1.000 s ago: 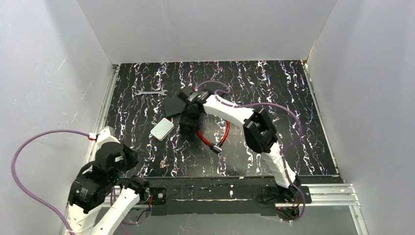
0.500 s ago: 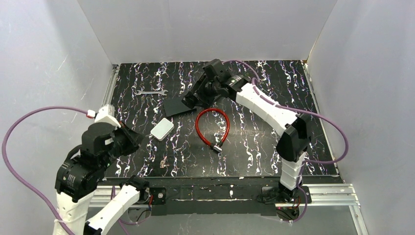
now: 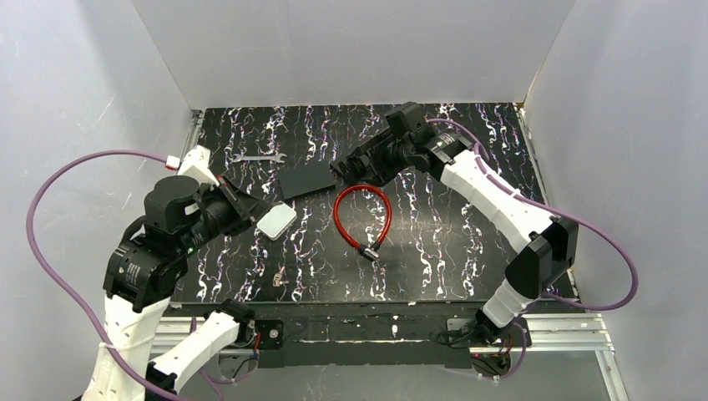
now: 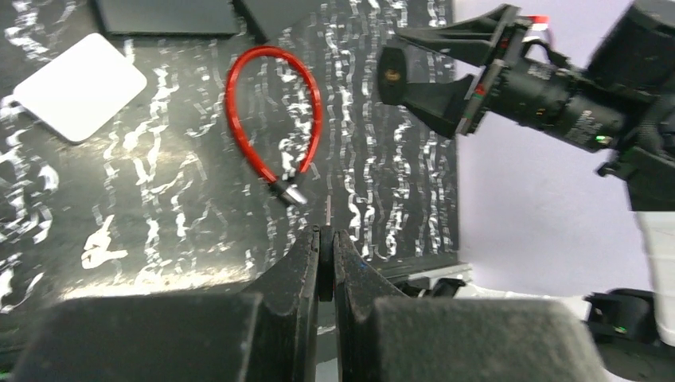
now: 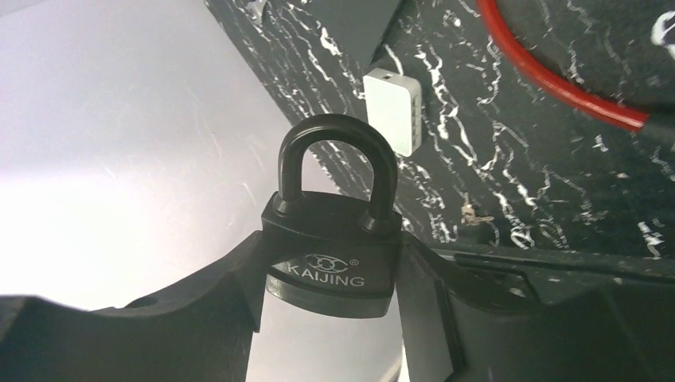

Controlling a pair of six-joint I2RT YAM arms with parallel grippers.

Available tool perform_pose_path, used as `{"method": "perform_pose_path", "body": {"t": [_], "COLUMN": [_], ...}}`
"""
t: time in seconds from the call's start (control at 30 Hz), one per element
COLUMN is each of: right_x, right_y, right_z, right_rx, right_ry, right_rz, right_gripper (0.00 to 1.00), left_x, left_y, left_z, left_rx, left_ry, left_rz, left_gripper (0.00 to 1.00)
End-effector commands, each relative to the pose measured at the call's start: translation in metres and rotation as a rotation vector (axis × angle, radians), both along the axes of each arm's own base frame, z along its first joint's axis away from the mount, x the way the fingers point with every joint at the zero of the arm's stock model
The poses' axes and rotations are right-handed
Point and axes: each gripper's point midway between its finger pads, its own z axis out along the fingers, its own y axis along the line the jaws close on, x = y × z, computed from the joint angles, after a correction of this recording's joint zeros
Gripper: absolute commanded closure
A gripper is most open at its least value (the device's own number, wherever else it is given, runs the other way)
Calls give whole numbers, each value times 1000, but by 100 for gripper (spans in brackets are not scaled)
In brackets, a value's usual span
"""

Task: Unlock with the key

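From above, the right gripper (image 3: pixel 349 167) has swung up and back and the left gripper (image 3: pixel 250 205) has also moved up and back; another key (image 3: pixel 278 281) lies untouched on the near side. The left wrist view shows its jaws closed on a key (another off to the lower left). The right wrist view shows the padlock (image 5: pixel 334 239) clamped between the right fingers, so bringing the held key to it looks next.

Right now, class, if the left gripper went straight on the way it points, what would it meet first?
Probably the black white-veined tabletop, just beside the silvery metal end of the red cable loop; the shut left gripper aims there, though depth is unclear.
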Motion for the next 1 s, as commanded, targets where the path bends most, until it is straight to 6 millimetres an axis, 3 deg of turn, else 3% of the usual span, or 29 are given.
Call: {"method": "perform_pose_path", "body": {"t": [0.0,0.13,0.27,0.4,0.6,0.83,0.97], "right_x": [-4,-3,-1,-6,-11,-14,-10], "right_y": [3,0,2,3,11,12,5], "right_z": [84,109,151,171,184,171,171], "right_rx": [223,292,550,685,714,571,522], "right_ry": [-75,-114,-236,-256,-225,-125,-169], "right_rz": [-60,-100,-122,-107,-54,-55,-84], "right_gripper": [99,99,99,99,99,99,99], "left_x": [9,15,20,26,33,42,50], "left_y": [-27,-37,-49,-50,-55,-57,-55], "left_z": [29,50,74,89,100,95,94], "left_rx": [-112,-160,-211,-229,-246,-185,-104], "left_ry": [-102,-183,-274,-320,-382,-520,-598], "left_rz": [-102,-142,-196,-186,-208,-238,-249], "left_gripper": [100,100,100,100,100,100,100]}}
